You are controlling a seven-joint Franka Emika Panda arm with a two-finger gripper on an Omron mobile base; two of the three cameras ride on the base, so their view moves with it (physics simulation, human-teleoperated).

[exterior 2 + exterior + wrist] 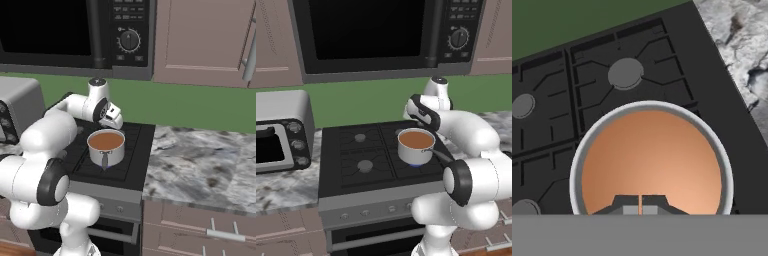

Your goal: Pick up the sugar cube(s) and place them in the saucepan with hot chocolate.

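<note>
Gripper (641, 206) fingertips are pressed together, empty, over the saucepan (650, 161); a burner (625, 73) is seen at 12 o'clock.

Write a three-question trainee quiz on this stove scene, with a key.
1. True or false: the claw hangs over the small round steel saucepan of brown hot chocolate.
2. The claw's fingertips are: A) wide apart B) closed together.
3. Which appliance sits on the counter left of the black gas stove?

Key: 1 true; 2 B; 3 the silver toaster oven.
</note>
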